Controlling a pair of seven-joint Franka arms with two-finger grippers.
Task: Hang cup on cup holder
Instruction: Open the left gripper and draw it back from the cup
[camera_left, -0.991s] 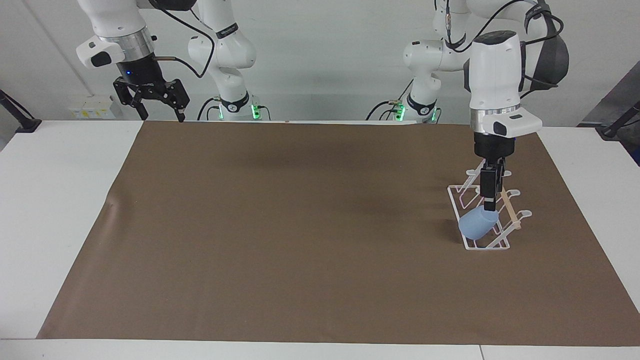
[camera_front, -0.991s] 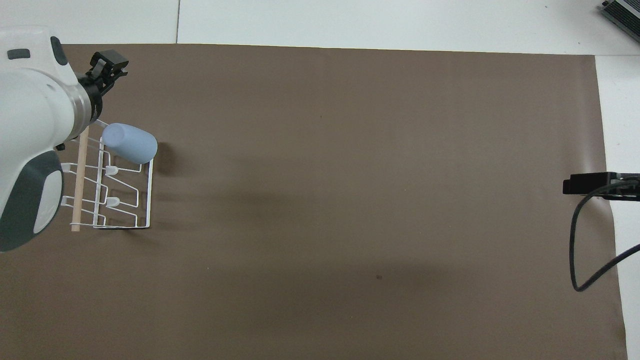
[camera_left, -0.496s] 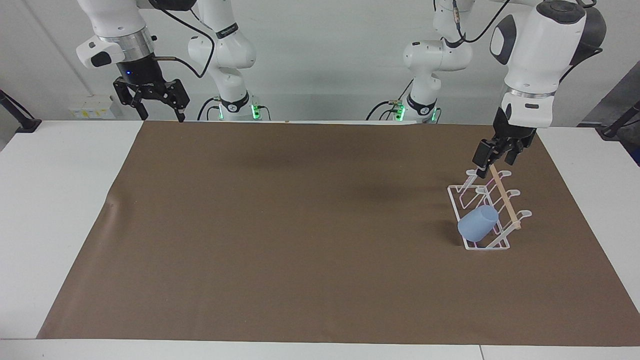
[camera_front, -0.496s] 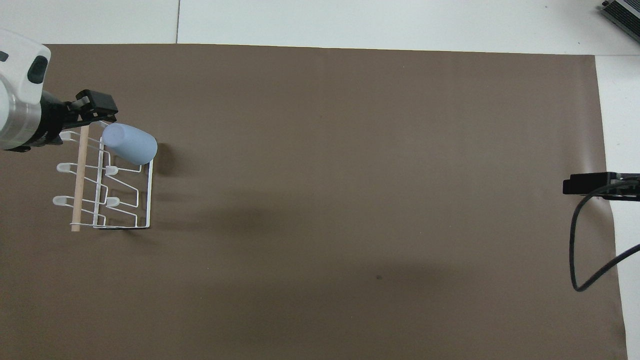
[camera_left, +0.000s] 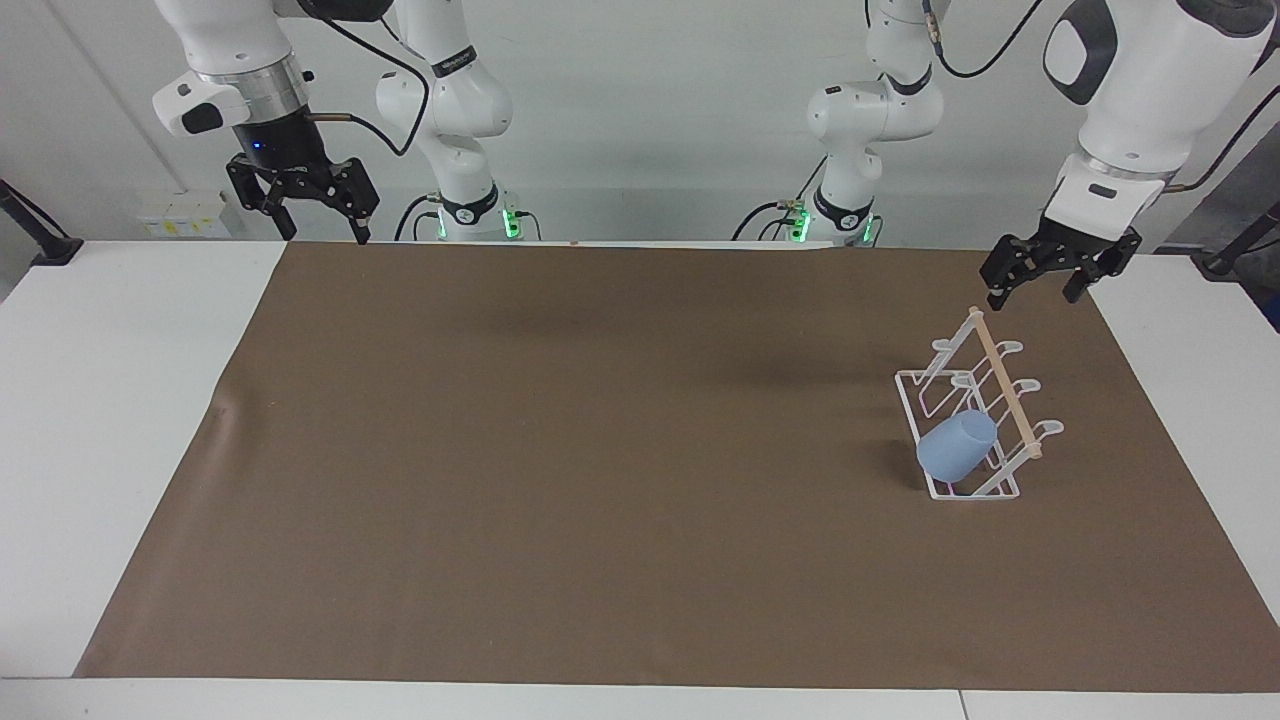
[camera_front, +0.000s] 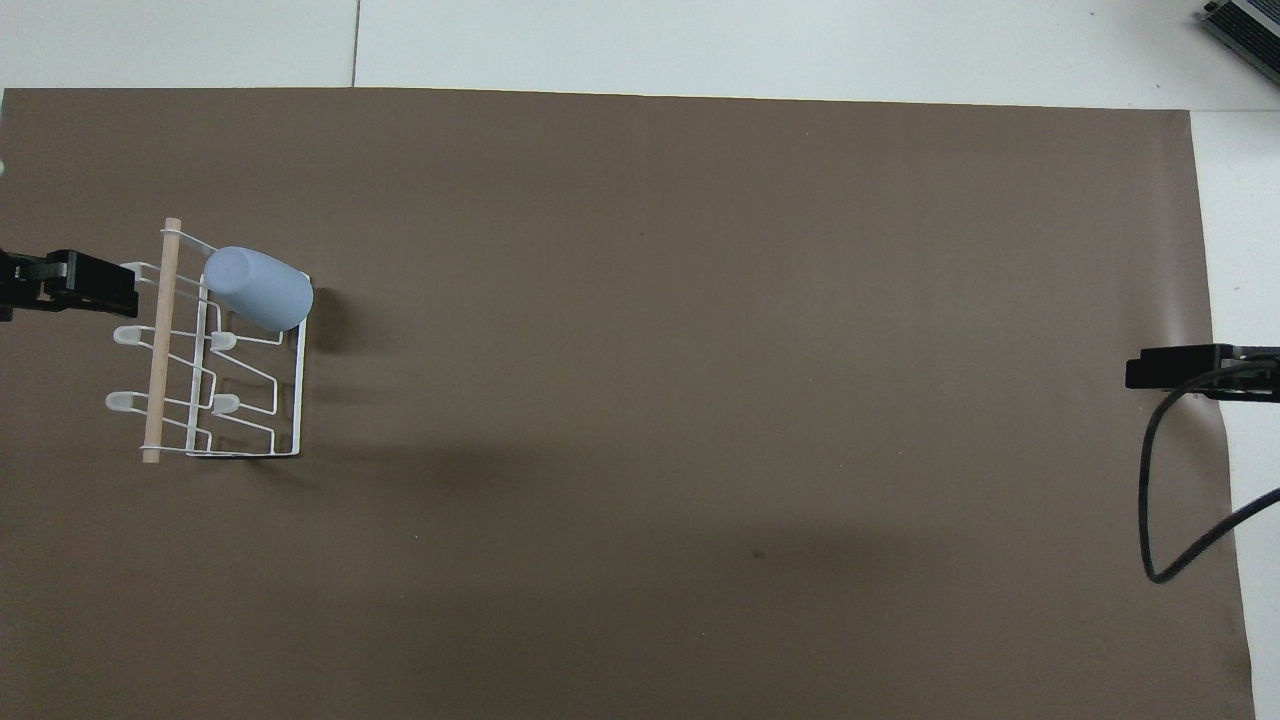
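The light-blue cup (camera_left: 957, 447) sits tilted, base up, over a peg of the white wire cup holder (camera_left: 1006, 386), at the holder's end farthest from the robots. It shows the same in the overhead view (camera_front: 258, 288), beside the holder's wooden rod (camera_front: 160, 340). My left gripper (camera_left: 1035, 297) is open and empty, raised over the mat's edge, apart from the holder; its tips show in the overhead view (camera_front: 100, 284). My right gripper (camera_left: 322, 232) is open and empty, waiting raised over the mat's edge at the right arm's end (camera_front: 1180, 368).
A brown mat (camera_left: 600, 450) covers most of the white table (camera_left: 120, 400). A black cable (camera_front: 1160, 500) hangs from the right arm. A small crease lies in the mat (camera_left: 225, 410) toward the right arm's end.
My left gripper left the cup, rose and moved away toward the left arm's end of the table. The cup stayed on the holder. The right arm has not moved.
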